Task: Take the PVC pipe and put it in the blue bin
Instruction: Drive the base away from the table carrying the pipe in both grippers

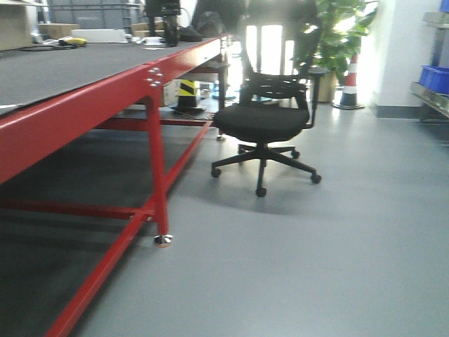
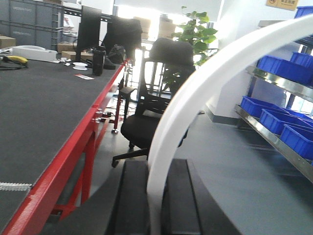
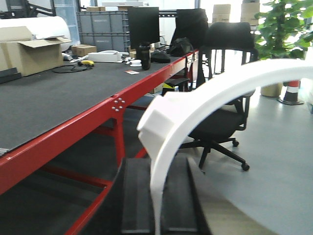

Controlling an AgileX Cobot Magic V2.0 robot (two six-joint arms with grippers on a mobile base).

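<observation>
While we look out the front, we see no claw and no pipe, just a red table (image 1: 77, 105), a black chair (image 1: 263, 119) and blue bins (image 1: 435, 77) off to the right. From the left wrist, the left claw (image 2: 156, 169) pinches the PVC pipe (image 2: 168, 132), which stands up and bends right toward the bins. From the right wrist, the right claw (image 3: 157, 166) pinches a white curved pipe too. We cannot tell if it is the same one.

White arc PVC pipe (image 2: 205, 73) upright in left tool (image 2: 155, 215), 2nd pipe (image 3: 220, 83) in right tool (image 3: 159, 210), both curving up-right
</observation>
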